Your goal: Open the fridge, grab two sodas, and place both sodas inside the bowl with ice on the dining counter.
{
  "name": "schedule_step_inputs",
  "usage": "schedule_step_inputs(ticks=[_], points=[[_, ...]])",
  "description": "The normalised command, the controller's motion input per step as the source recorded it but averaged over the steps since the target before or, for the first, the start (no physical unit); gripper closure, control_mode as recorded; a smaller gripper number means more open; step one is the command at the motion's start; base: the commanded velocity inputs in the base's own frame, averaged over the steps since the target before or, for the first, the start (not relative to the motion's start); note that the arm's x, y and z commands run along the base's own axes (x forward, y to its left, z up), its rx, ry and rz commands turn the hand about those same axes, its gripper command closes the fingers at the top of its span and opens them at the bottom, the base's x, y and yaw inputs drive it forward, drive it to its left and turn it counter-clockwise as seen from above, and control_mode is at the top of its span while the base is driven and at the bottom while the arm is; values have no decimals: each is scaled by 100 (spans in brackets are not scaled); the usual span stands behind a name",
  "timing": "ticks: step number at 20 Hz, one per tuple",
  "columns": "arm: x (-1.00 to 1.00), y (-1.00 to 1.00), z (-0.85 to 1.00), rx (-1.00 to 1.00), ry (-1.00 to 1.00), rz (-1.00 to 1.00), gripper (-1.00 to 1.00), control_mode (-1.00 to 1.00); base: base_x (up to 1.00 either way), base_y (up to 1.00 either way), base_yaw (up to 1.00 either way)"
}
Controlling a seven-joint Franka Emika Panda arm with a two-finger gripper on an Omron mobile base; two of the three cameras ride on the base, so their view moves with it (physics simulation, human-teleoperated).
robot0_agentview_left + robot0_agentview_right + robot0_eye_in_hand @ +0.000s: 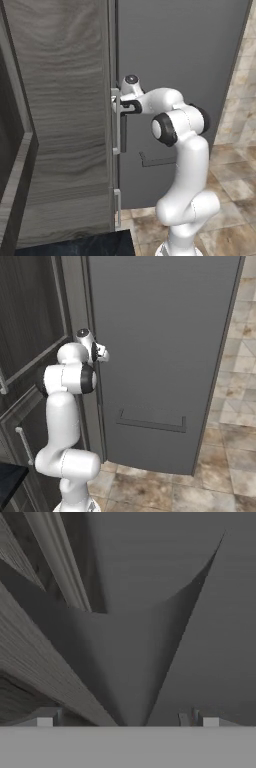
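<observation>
A white robot arm reaches toward a closed dark grey fridge point(175, 75). Its gripper point(117, 105) is spread fully open and holds nothing. The fridge's handle point(116, 122), a long vertical bar at the door's edge, lies right at the fingertips, running above and below the hand. A wood-grain cabinet point(60, 115) stands just beside the hand. The risk: the fingers may close short of the bar, or catch the cabinet edge, and slip when pulling.

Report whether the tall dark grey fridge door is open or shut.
Shut: the tall dark grey fridge door lies flush beside the wood-grain cabinet panel, and no pale interior shows. The tool is at its handle.
</observation>
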Motion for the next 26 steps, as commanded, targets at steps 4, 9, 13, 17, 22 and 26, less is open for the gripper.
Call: schedule_step_inputs(ticks=[4,9,13,17,22,26], points=[[38,0,-12,0,-2,-1,-100,-100,0,0,0],[26,0,-12,0,-2,0,-100,-100,0,0,0],[28,0,-12,0,-3,0,-100,-100,0,0,0],[31,0,-18,0,-6,0,-100,-100,0,0,0],[30,0,-21,0,-7,0,-100,-100,0,0,0],[32,0,-21,0,-7,0,100,-100,0,0,0]])
